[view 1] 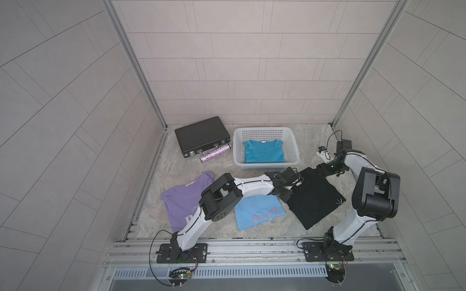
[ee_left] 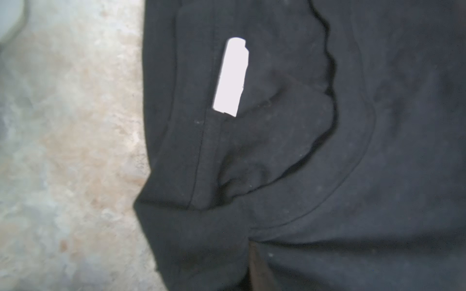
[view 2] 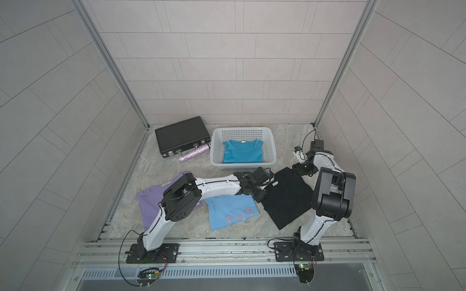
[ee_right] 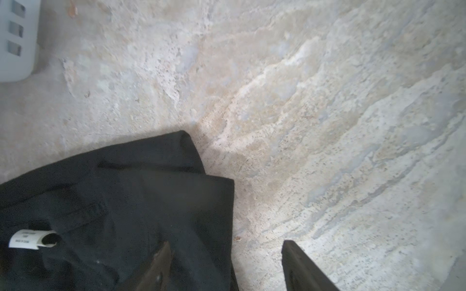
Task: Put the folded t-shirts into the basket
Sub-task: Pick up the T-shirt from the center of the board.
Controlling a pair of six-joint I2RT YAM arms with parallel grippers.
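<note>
Pinches, with left end effector (view 1: 292,187), a bunched collar fold of the black folded t-shirt (view 1: 315,199) on the mottled stone counter (view 1: 176,168). Holds right end effector (ee_right: 224,249) wide apart astride that shirt's corner, gripping nothing. Beyond: plain teal t-shirt (view 1: 263,152) inside white perforated plastic basket (view 1: 262,129); light blue M-print t-shirt (view 1: 257,214) and lilac lettered t-shirt (view 1: 179,204) flat on counter.

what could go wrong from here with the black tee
1. The left hand seems to pinch only bunched cloth near the collar of the black tee; lifting from there may unfold it.
2. The right hand is open, one finger over the tee's corner, one over bare table; it may close on a single layer or miss.
3. The basket looks barely wider than the tee, which could snag on the rim.
</note>
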